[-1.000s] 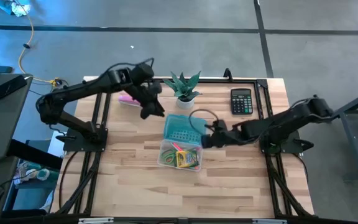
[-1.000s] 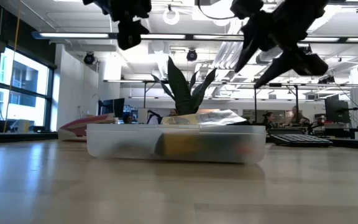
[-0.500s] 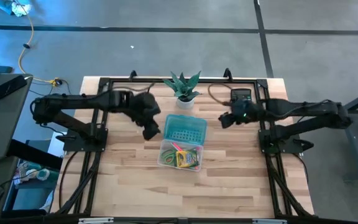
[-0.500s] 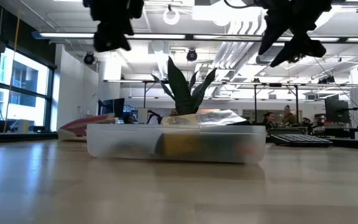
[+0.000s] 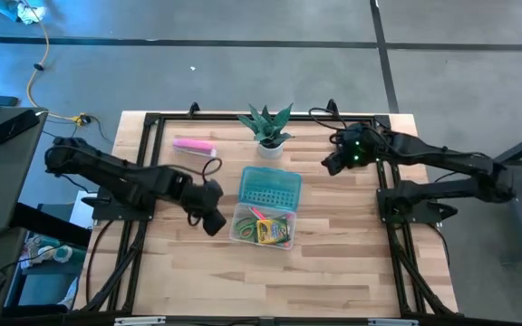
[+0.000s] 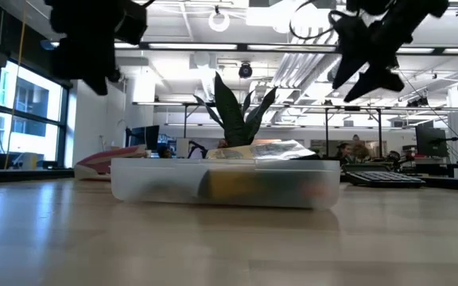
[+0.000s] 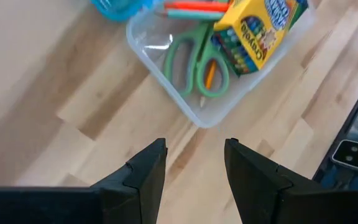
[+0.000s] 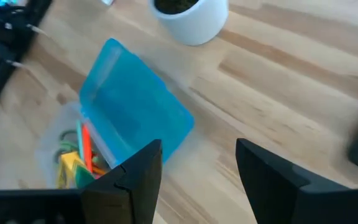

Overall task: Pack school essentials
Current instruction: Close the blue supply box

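Packing is looking essentially done: the green-handled scissors [image 7: 194, 67], crayon box [image 7: 258, 31], orange pencil [image 7: 209, 73] and pens are sitting in the clear plastic container [image 5: 240, 234] at table centre, with the blue lid [image 5: 270, 187] lying tilted across its far edge, not seated. You're hovering the left gripper [image 7: 194, 171] just beside the container's near-left corner, fingers parted and holding nothing, while the right gripper [image 8: 197, 168] is sitting up by the calculator corner, likewise spread and empty. Next I'd have you square the lid over the rim and press it down, minding the potted plant [image 5: 267, 128] just behind.
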Tool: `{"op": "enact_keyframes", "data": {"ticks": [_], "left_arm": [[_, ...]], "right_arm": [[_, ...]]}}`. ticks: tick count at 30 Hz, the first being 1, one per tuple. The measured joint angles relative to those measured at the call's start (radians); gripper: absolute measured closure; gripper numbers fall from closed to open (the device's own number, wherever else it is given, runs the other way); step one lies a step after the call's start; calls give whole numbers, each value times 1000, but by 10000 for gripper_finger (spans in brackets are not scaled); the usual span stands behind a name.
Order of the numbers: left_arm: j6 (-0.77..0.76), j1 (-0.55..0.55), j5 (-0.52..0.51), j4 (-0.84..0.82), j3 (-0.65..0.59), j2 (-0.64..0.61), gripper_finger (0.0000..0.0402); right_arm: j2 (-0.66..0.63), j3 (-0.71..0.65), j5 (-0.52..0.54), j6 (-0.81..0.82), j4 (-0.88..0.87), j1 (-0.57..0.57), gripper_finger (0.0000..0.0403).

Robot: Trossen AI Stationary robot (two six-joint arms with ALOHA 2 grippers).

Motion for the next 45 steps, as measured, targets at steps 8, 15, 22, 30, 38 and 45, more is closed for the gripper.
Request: {"op": "enact_keyframes", "data": {"ticks": [8,15,22,30,38,45], "left_arm": [[-258,-118,-97,72,-102,2,250],[-383,-157,-111,155,-194,2,250],[-413,-157,-99,298,-273,12,250],[-456,-157,-96,317,-289,68,250],[-429,-157,-55,420,-289,163,250],[-413,-154,-55,479,-289,242,250]], "right_arm": [[7,-225,-82,121,392,-28,208],[79,-362,-80,251,650,-27,208],[222,-392,-80,304,851,-27,208],[378,-391,-60,379,932,-27,208],[491,-390,-92,415,1068,-27,208],[565,-390,-115,446,1130,-27,208]]}}
